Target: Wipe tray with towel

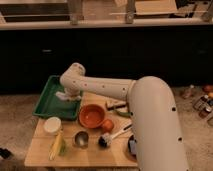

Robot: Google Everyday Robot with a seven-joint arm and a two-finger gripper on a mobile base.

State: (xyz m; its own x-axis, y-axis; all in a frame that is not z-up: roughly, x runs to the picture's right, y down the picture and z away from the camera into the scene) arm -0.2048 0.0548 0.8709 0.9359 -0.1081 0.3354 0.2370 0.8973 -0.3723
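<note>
A green tray (47, 100) sits at the back left of the wooden table. A pale towel (68, 95) lies inside the tray near its right side. My gripper (69, 91) is at the end of the white arm, over the tray right on the towel. The arm hides the gripper's tip.
On the wooden table (40, 150) stand an orange bowl (92, 115), a white cup (52, 124), a metal cup (80, 138), a yellow-green item (58, 145), a red ball (107, 124) and a dish brush (110, 137). Bottles (202, 100) stand on the floor at the right.
</note>
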